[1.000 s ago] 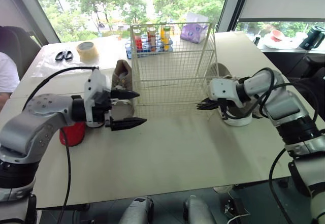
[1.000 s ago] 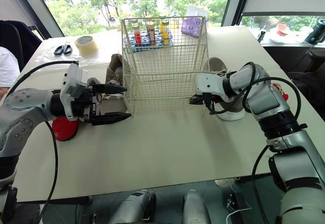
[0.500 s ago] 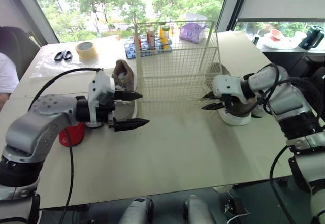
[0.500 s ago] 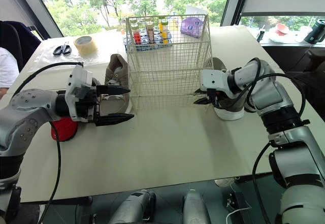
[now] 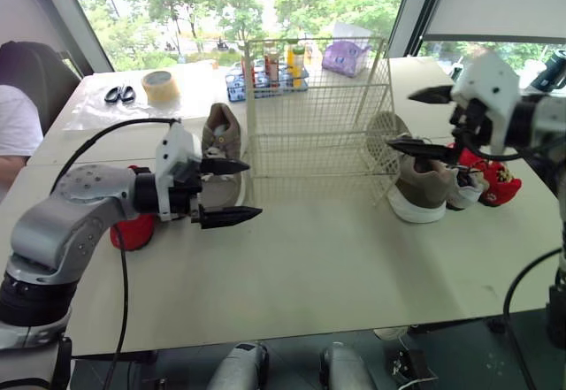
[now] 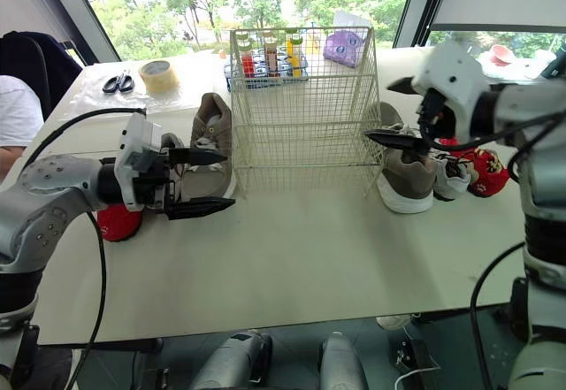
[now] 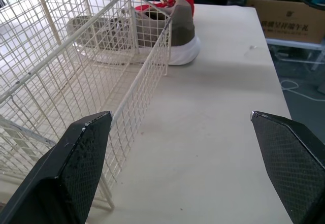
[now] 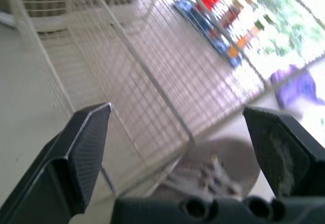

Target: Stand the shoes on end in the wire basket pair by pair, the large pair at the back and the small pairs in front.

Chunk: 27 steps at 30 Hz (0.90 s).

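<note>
Up from the front right corner of the wire basket (image 5: 314, 111), where it sat a second ago, the right pincer (image 5: 401, 122) has risen. It now hangs above the shoes on that side, fingers spread wide and holding nothing. The left pincer (image 5: 253, 191) has hardly shifted.

At the far left edge a person's white sleeve (image 5: 13, 129) shows beside the counter (image 5: 309, 266). Toward the back left corner lie scissors (image 5: 121, 95) and a roll of tape (image 5: 160, 87). Under the left forearm sits a red thing (image 5: 133, 231), possibly a small shoe, though the arm hides most of it. The left pincer hovers well above the counter near the basket's front left corner, released, its fingers well apart and gripping nothing. Just behind it the left tan shoe (image 5: 221, 133) lies on its sole beside the basket's left wall, outside it.

The basket stands upright in the middle of the counter. Behind it are a blue tray of bottles (image 5: 237, 85) and a purple bag (image 5: 345, 57). To its right, the right tan shoe (image 5: 416, 187) lies on its sole along the basket's right wall, also outside. Against that shoe's far side sit a small pale shoe (image 5: 462, 194) and small red shoes (image 5: 493, 182), all on the counter.
</note>
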Motion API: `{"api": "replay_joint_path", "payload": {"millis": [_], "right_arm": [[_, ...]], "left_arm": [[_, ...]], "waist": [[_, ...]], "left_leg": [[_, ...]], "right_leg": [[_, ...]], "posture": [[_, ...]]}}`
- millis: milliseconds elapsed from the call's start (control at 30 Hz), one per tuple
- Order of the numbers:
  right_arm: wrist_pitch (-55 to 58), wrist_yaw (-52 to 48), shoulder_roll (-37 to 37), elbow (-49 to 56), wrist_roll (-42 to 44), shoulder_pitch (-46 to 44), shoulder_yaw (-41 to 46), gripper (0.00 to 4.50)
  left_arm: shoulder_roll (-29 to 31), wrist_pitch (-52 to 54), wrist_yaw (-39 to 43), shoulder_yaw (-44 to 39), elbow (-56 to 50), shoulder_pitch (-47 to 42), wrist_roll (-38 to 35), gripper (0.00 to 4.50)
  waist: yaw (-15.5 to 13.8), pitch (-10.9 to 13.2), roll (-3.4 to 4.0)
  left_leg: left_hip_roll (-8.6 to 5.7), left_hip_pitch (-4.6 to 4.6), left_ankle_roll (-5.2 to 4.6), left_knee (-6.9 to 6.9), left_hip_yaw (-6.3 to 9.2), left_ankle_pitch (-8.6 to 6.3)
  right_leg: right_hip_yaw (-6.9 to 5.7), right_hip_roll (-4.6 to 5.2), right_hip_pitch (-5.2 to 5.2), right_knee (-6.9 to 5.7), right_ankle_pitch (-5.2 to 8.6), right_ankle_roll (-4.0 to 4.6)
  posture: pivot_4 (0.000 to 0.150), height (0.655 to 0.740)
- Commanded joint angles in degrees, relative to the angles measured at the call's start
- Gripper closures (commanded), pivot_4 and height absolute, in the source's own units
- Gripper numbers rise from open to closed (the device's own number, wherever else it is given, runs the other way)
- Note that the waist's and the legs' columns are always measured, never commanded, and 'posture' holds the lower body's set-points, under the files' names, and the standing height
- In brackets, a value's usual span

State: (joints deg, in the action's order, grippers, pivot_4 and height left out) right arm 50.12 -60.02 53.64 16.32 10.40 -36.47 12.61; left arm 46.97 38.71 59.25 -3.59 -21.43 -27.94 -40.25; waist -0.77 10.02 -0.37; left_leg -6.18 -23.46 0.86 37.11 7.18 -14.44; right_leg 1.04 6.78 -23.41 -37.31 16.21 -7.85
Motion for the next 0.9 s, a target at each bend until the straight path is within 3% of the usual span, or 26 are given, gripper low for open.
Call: {"api": "replay_joint_path", "payload": {"millis": [33, 200, 333, 867, 900], "right_arm": [[15.5, 11.4, -4.1, 9.6, 0.0, 3.3, 7.7, 0.04], [22.2, 23.7, -13.3, 14.6, -1.9, 8.5, 10.3, 0.04], [21.2, 29.7, -18.9, 14.1, -1.8, 11.3, 10.6, 0.04], [9.3, 40.2, -26.3, 4.9, -0.4, 17.2, 9.1, 0.04], [9.7, 40.9, -27.1, 4.5, 0.1, 16.9, 9.5, 0.26]], "left_arm": [[-0.2, -0.6, 1.0, -0.2, -0.1, -2.1, -0.6, 0.0], [-1.4, -1.3, 2.3, 1.5, 2.0, -4.3, 0.4, 0.0], [-2.0, -1.7, 3.0, 2.3, 2.6, -5.3, 0.9, 0.0], [-2.0, -1.3, 1.7, 1.6, 1.0, -4.2, 1.0, 0.0], [-1.9, -1.3, 1.7, 1.6, 1.0, -4.1, 1.0, 0.0]], "waist": [[0.2, 0.0, 0.01], [0.3, 0.0, 0.03], [0.3, 0.0, 0.02], [0.5, 0.0, 0.02], [0.5, 0.0, 0.02]], "left_leg": [[0.0, 0.0, 0.0, 0.0, -0.03, 0.0], [0.08, 0.05, -0.04, -0.01, -0.06, -0.01], [0.03, 0.04, 0.1, 0.01, -0.11, 0.09], [0.03, 0.09, 0.11, 0.01, -0.11, 0.1], [0.03, 0.09, 0.11, 0.01, -0.11, 0.1]], "right_leg": [[0.02, 0.01, -0.03, -0.05, -0.01, 0.01], [0.06, -0.04, -0.09, -0.21, -0.06, 0.09], [0.08, -0.04, -0.09, -0.23, -0.06, 0.09], [0.07, -0.09, -0.04, -0.24, -0.06, 0.08], [0.07, -0.1, -0.04, -0.24, -0.06, 0.08]], "posture": [[0.15, 0.74], [0.15, 0.74], [0.15, 0.74], [0.15, 0.74], [0.15, 0.74]]}}
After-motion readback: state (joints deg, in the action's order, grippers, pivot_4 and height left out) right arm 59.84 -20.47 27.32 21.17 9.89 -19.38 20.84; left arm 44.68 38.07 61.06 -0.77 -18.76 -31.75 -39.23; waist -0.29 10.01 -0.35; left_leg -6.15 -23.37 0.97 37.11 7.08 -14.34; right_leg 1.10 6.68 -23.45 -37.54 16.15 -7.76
